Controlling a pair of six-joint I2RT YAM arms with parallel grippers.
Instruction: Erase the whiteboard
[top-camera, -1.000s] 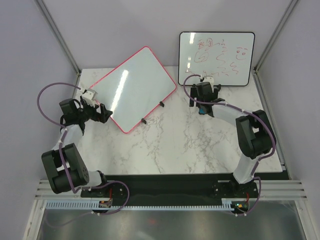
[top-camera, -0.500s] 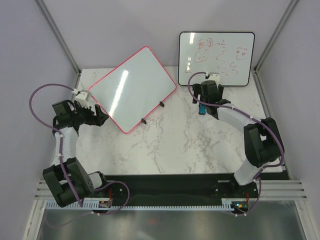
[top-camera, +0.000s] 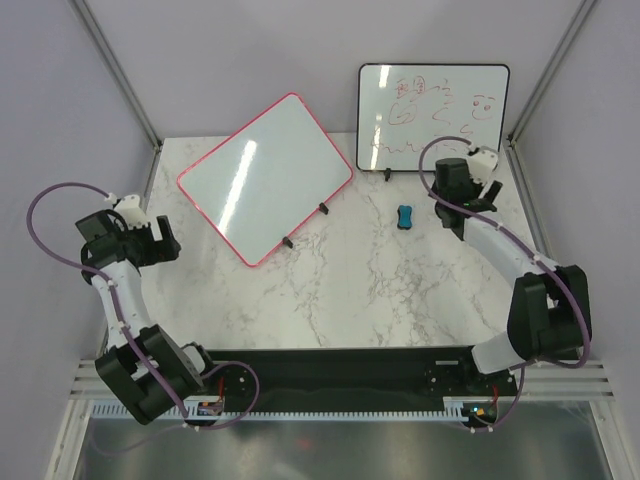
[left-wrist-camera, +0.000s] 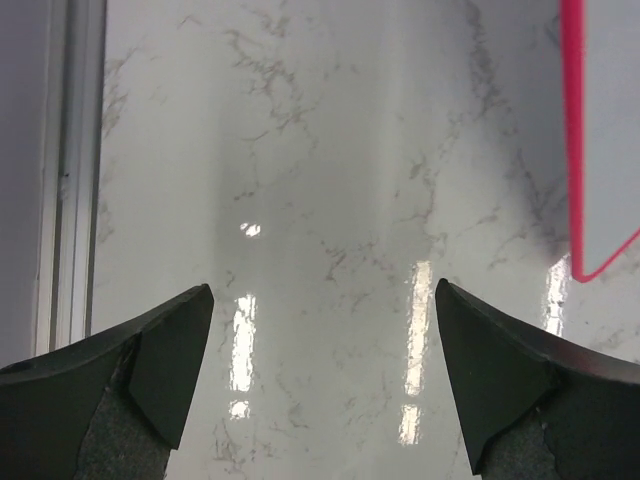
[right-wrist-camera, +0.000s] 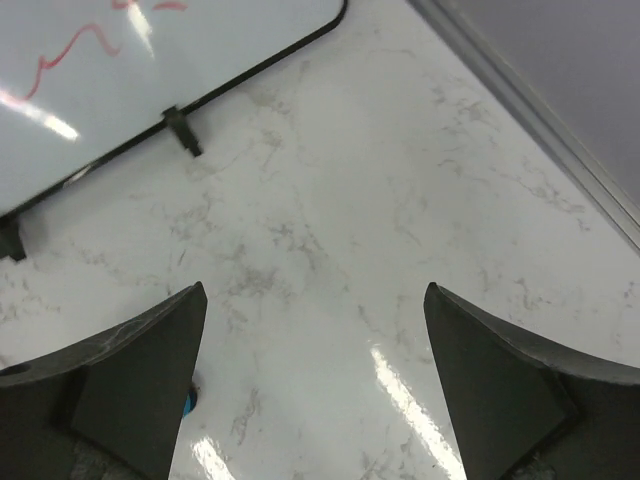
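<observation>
While the whiteboard (top-camera: 265, 180) stands at the back left of the marble table (top-camera: 350, 290), turned on a diagonal with its small black feet along its near right edge, neither arm touches it. Its surface inside the pink-red frame looks plain white, marked only by streaks of glare. The left gripper (top-camera: 160, 245) sits to the left of the board's near left edge, close to the table's left side and apart from the frame; the left wrist view shows its fingers spread wide over bare marble with nothing between them, and one pink corner of the board (left-wrist-camera: 600, 150) at the far right of that view, beyond the right-hand finger. The right gripper (top-camera: 452, 185) is well apart from the board, near the table's back right, just in front of the black-framed whiteboard (top-camera: 433, 118) with red writing; its jaws too stand wide apart and empty. A small blue eraser (top-camera: 405, 217) lies on the marble between the pink-framed board and the right gripper.
</observation>
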